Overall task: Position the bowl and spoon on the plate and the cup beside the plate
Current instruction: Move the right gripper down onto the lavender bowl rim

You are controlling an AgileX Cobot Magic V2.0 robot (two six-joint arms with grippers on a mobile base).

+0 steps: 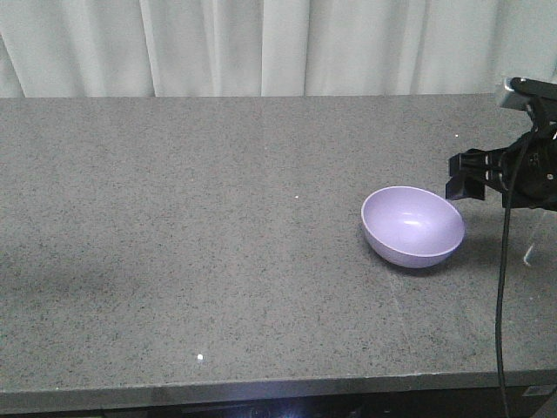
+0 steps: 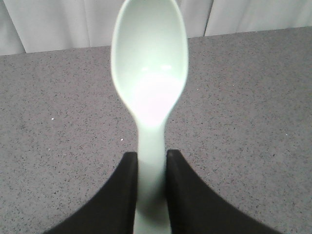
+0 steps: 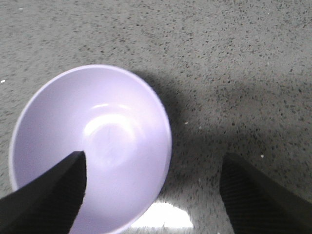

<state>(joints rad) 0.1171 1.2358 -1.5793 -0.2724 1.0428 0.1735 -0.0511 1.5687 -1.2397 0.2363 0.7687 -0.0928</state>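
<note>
**Left arm.** The left gripper (image 2: 152, 163) is clamped on the spoon (image 2: 150, 92). Its two black fingers (image 2: 122, 195) press against either side of the flat handle. The pale green spoon points straight away from the wrist, with the hollow of its head facing the wrist camera. It is held clear above the grey speckled counter (image 2: 253, 122). A white curtain (image 2: 63, 24) hangs behind the counter's far edge.

**Right arm.** The right gripper (image 3: 155, 161) has its fingers spread wide apart and grips nothing. In the wrist view one finger (image 3: 53, 190) lies over the inside of the bowl (image 3: 90, 146). The other finger lies over bare counter to the side, so the near part of the bowl's rim falls between the two. Neither finger touches the bowl.

**Bowl.** In the front view the purple bowl (image 1: 412, 226) rests on the counter (image 1: 174, 218) toward its right end, opening upward and holding nothing. Its rim appears slightly tilted. The right gripper (image 1: 474, 178) sits just beside it, to the right and a little behind. A black cable (image 1: 502, 287) hangs down from that arm.
</note>
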